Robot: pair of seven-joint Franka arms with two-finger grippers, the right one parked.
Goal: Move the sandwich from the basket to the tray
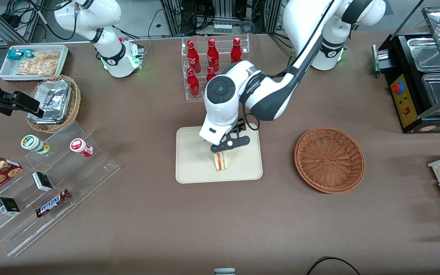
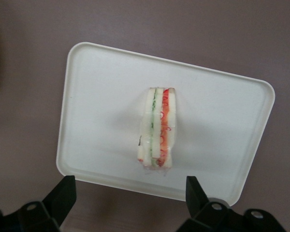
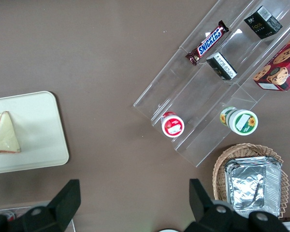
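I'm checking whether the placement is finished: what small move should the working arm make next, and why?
Probably lift the gripper straight up and away. The sandwich already rests on the tray, standing on edge with its filling stripes up, and the basket holds nothing. In the wrist view the fingers are spread wide, clear of the sandwich, so a vertical retreat seems least likely to knock it over.

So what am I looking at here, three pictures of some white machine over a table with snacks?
Two white robot arms share one table; only one works. The wide picture looks at them from the front. The other two come from cameras on each arm's wrist. The working arm's gripper hangs over the cream tray, fingers open and apart from the sandwich, which stands on the tray, released. The wicker basket beside the tray holds nothing. Red bottles stand in a clear rack farther from the front camera.
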